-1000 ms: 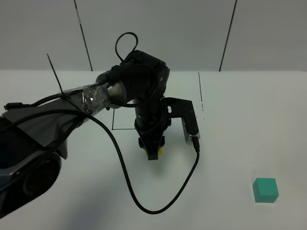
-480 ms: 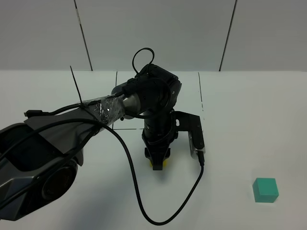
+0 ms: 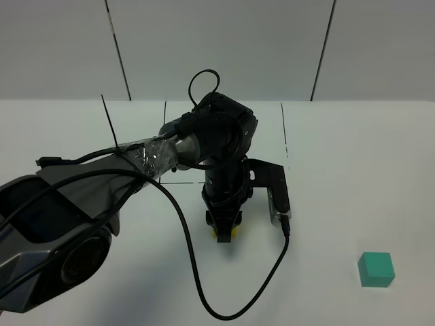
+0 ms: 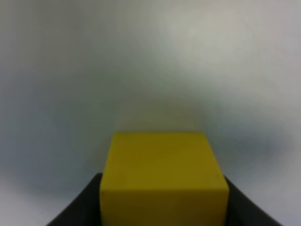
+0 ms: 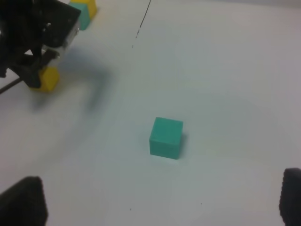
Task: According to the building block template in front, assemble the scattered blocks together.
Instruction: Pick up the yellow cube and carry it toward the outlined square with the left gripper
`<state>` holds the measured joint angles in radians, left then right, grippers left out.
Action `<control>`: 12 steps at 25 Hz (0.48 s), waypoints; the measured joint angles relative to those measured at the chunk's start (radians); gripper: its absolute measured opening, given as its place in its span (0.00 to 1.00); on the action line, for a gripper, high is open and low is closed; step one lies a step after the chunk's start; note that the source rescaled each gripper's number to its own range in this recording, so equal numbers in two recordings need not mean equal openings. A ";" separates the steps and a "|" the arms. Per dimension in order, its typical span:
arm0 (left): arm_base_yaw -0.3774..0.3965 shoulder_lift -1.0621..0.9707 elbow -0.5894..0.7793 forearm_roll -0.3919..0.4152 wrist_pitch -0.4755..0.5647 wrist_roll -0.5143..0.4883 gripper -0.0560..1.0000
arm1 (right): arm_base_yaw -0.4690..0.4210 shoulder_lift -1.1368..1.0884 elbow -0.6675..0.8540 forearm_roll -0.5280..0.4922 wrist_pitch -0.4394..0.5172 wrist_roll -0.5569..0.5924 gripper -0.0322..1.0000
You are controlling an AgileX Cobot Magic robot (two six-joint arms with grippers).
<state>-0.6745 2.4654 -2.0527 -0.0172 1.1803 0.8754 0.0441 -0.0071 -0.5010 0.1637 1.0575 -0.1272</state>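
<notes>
**Left arm has carried the yellow cube nearer; teal cube untouched**

Against the frame a second back, my left arm has swung toward the near side and a little right in the high view, taking the yellow cube (image 4: 162, 174) with it. Over the last half second I see almost no shift. The teal cube (image 3: 376, 269) has not moved.

The left gripper (image 3: 223, 232) is pinched on the yellow cube, low over the table (image 3: 340, 170), near the middle. I cannot tell whether the cube touches the surface. The right gripper (image 5: 157, 202) stands spread wide, with the teal cube ahead of it and apart from both fingers.

Hard to read:
- In the high view the fingers cover most of the yellow cube; only slivers show.
- The left arm hides the template (image 5: 84, 12) in the high view. The right wrist view catches it at the frame edge, cut off.
- The left wrist view is soft, and the fingers show only as dark corners.
- The right gripper is outside the high view.

Count: two loose cubes (one yellow, one teal), well apart; one template pair; one cable (image 3: 197, 272) looping from the left arm.
</notes>
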 joint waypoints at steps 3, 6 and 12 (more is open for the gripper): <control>-0.001 0.003 0.000 0.001 0.000 0.000 0.05 | 0.000 0.000 0.000 0.000 0.000 0.000 1.00; -0.001 0.004 0.000 0.002 -0.002 0.000 0.05 | 0.000 0.000 0.000 0.000 0.000 0.000 1.00; -0.001 0.005 -0.005 0.002 0.000 0.000 0.05 | 0.000 0.000 0.000 0.000 0.000 0.000 1.00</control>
<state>-0.6757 2.4707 -2.0581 -0.0152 1.1801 0.8754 0.0441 -0.0071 -0.5010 0.1637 1.0575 -0.1272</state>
